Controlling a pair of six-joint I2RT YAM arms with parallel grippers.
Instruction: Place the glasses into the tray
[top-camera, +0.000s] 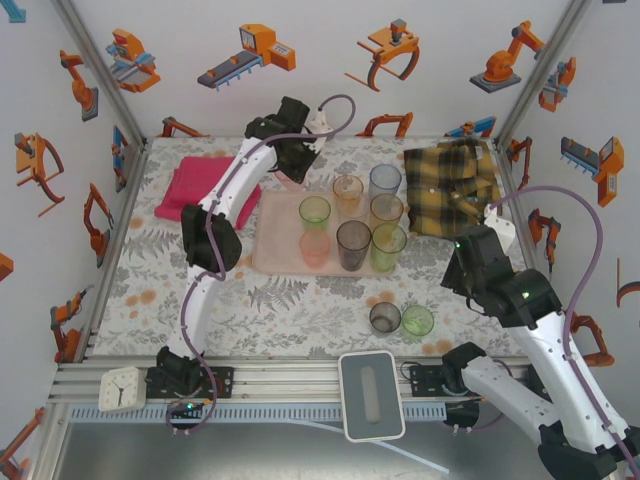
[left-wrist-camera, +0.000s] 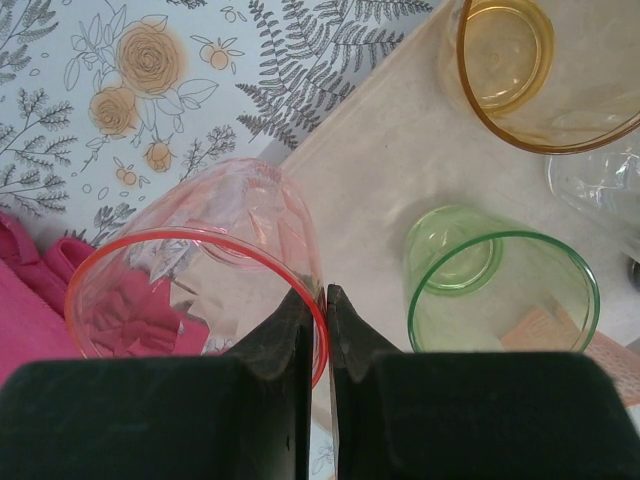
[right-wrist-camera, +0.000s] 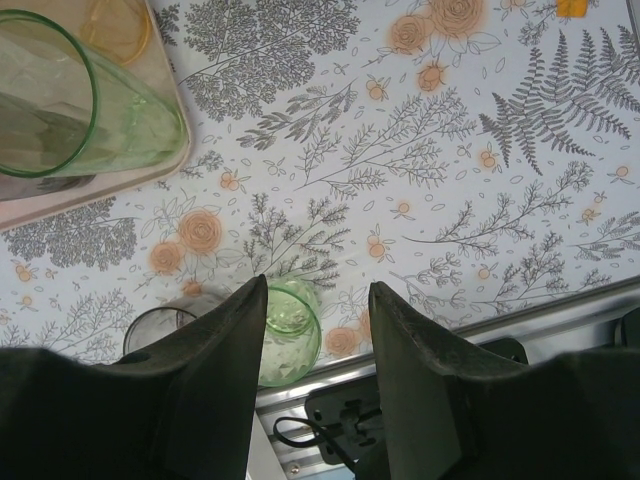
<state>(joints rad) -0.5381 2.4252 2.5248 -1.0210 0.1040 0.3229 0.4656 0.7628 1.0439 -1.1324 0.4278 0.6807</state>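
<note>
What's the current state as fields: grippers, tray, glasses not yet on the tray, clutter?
left gripper: shut on the rim of a pink tumbler, by the tray's edge
right gripper: open, above the table
tray: pale pink, several upright tumblers on it
off tray: smoky grey tumbler and green tumbler, side by side near the front edge
clutter: magenta towel, plaid shirt

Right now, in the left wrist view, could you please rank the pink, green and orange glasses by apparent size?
1. Pink glass, nearest the camera.
2. Green glass and orange glass: alike; the frame crops the orange one.
</note>
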